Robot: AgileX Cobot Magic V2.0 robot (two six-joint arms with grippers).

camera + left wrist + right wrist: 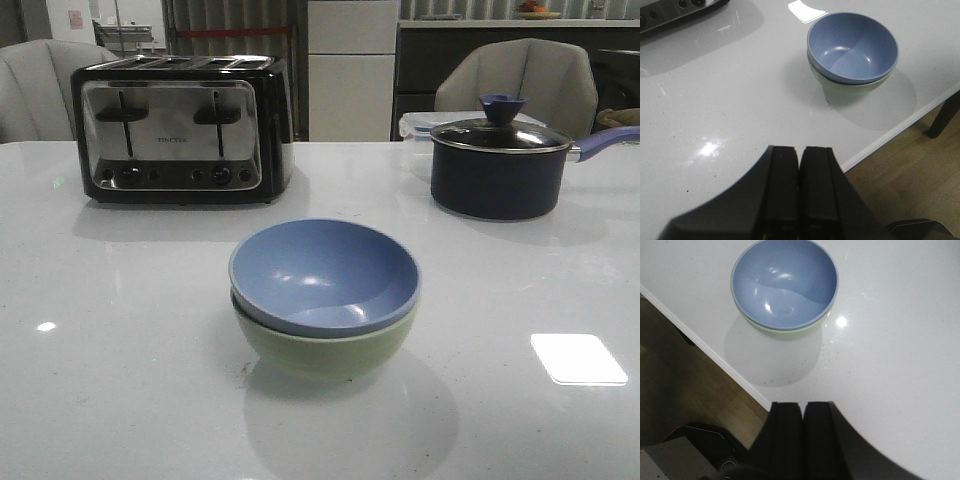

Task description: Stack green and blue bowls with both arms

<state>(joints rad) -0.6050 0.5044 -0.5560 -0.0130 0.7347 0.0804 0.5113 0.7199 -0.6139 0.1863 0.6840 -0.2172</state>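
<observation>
The dusty blue bowl [325,272] sits nested inside the pale green bowl [325,350] near the middle front of the white table. The stack also shows in the left wrist view, blue bowl [852,47] in green bowl [850,91], and in the right wrist view, blue bowl [784,282] over a sliver of green bowl [785,330]. My left gripper [800,148] is shut and empty, back over the table's front edge, well apart from the bowls. My right gripper [803,404] is shut and empty, likewise drawn back. Neither gripper shows in the front view.
A black and chrome toaster [180,130] stands at the back left. A dark lidded saucepan [497,165] with a blue handle stands at the back right, a plastic container behind it. The table's front edge [900,125] drops to a wooden floor.
</observation>
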